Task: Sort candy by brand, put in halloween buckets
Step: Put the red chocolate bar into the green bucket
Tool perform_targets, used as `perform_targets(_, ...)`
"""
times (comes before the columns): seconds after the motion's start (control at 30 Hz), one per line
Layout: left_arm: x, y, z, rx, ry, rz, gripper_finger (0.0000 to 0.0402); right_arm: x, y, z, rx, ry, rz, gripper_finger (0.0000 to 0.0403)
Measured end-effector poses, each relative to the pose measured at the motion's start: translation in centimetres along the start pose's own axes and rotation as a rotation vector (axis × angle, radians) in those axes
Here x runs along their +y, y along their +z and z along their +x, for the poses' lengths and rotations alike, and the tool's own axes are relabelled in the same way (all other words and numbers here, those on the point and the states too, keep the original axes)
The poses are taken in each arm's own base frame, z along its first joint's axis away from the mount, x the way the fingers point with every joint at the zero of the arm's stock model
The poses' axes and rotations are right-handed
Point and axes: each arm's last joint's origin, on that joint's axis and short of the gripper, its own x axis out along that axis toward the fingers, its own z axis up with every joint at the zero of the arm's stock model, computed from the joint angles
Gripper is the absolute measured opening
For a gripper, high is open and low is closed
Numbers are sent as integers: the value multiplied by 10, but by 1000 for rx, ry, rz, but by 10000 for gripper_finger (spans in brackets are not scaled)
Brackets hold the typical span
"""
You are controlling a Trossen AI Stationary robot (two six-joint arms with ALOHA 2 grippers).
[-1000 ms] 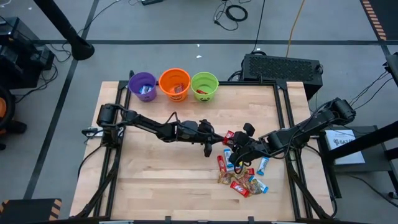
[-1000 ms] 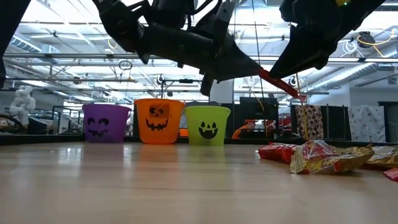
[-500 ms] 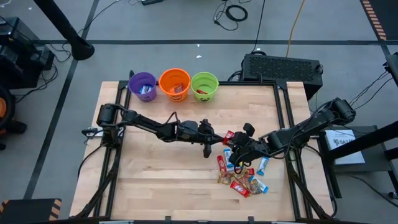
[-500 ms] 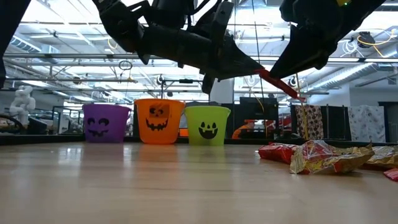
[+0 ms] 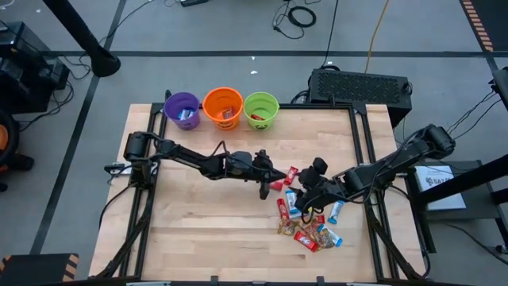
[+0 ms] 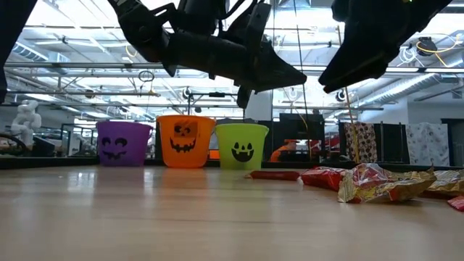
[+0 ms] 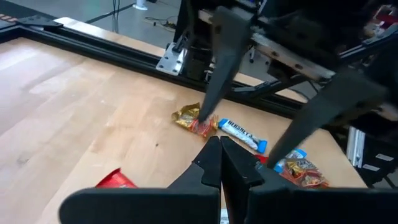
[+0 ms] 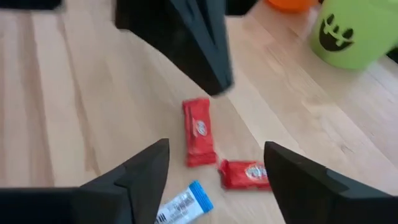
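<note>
Pale wooden tabletop (image 5: 190,222) on a grey workshop floor, with cables and a black box behind the far edge and ceiling lights and racks showing beyond in the low view.

Toward the right side of the table, a loose heap of candy (image 5: 305,226): red, blue and gold wrappers, some overlapping. Slightly apart from the heap, toward the buckets, one red bar (image 8: 198,130) lying flat on the wood, with a second red bar (image 8: 245,174) and a blue-and-white bar (image 8: 183,205) close by.

Along the far edge, in a touching row: purple bucket (image 5: 182,110), orange bucket (image 5: 223,107), green bucket (image 5: 261,110), each upright with a dark grinning face. Wrappers visible inside all three from above; brands there too small to tell.

Above the lone red bar, clear of the table, the left gripper (image 5: 268,184), reached in from the left side, jaws pressed together with nothing between them. Just beside it, over the near edge of the heap, the right gripper (image 5: 304,202), jaws spread wide and empty, the red bar lying on the wood between and beyond its fingers (image 8: 146,180) in its own wrist view.

Nothing between the candy and the buckets but bare wood and the two arms reaching in over it.

White oval mark on the red bars and dark lettering on the blue bar, neither clear enough to read.
</note>
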Motion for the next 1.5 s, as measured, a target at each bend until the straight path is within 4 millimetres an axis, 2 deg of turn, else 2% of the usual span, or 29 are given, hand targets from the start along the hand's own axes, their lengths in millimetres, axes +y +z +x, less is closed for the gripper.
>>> perform_targets(0.1,1,-2,0,28,-12,21,0,-2,-2,-2,22,-9,5,263)
perform_targets(0.27,18,-24,-5,291,63,52,9,3,-10,4,56,-23,-71,263)
perform_targets(0.4,33,-40,-15,501,151,63,41,13,-15,25,56,-30,-95,251)
perform_targets(0.5,37,-46,-19,576,172,91,67,20,-16,47,62,16,-140,238)
perform_targets(0.67,37,-47,-20,595,167,136,84,16,-22,77,109,-3,-147,209)
perform_targets(0.9,38,-47,-20,595,179,171,86,10,-29,102,196,24,-127,195)
perform_targets(1.1,39,-49,-21,597,176,197,86,6,-37,115,259,32,-126,200)
perform_targets(1.3,39,-48,-20,576,171,225,86,2,-36,123,260,28,-127,199)
perform_targets(1.5,37,-47,-19,561,165,230,86,-2,-33,127,277,60,-104,158)
